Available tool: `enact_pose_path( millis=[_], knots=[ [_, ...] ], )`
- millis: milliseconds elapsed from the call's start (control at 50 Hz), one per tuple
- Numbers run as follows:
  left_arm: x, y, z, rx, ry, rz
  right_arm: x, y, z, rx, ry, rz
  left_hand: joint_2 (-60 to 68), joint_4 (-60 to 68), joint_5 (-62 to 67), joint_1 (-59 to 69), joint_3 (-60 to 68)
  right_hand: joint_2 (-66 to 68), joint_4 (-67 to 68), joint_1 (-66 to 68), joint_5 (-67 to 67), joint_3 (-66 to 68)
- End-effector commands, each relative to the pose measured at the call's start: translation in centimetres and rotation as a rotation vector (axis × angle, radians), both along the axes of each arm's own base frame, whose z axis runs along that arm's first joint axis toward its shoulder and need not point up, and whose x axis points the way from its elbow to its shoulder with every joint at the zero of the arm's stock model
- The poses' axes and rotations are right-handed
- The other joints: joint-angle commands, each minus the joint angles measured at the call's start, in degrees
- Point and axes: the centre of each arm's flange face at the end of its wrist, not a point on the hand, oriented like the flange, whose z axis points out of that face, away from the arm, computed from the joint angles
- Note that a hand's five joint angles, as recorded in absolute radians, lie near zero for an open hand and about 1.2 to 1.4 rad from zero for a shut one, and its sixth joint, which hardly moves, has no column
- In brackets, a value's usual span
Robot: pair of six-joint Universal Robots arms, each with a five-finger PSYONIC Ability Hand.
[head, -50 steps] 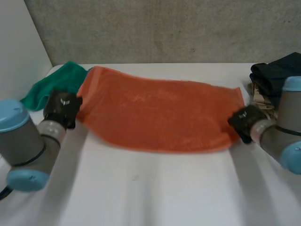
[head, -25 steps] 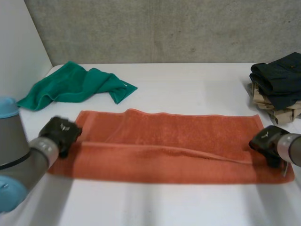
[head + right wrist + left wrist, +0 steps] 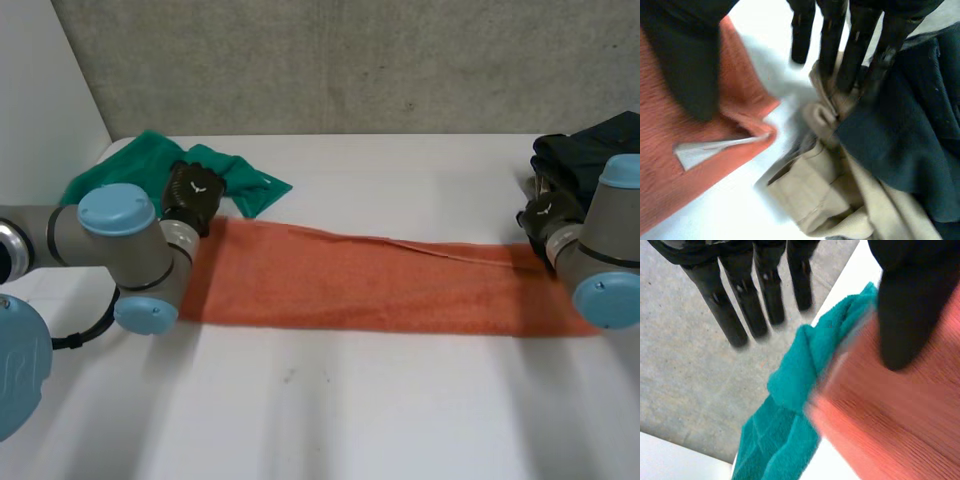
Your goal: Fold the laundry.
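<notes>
No text, brand or number can be read anywhere. The white tag (image 3: 710,149) at a corner of the orange towel (image 3: 670,170) shows no legible print.

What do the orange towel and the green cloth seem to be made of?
Orange towel: likely cotton terry, matte; the wrist views show a fuzzy, ribbed pile. Green cloth: probably similar terry, matte, lying in thick, soft folds.

Orange towel (image 3: 380,285), seemingly matt terry cloth
</notes>
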Motion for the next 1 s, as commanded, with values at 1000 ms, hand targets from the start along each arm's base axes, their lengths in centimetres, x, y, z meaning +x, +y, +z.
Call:
enact_pose_path(
  millis=[1000],
  knots=[
    [0.7,10.9,4.8,0.081,0.115,-0.078,-8.3,8.0,-0.8,0.175,-0.38,-0.064,-23.2,-23.2,-22.0,-16.6,-23.7,52.6,49.9,59.1,49.6,50.5]
  ],
)
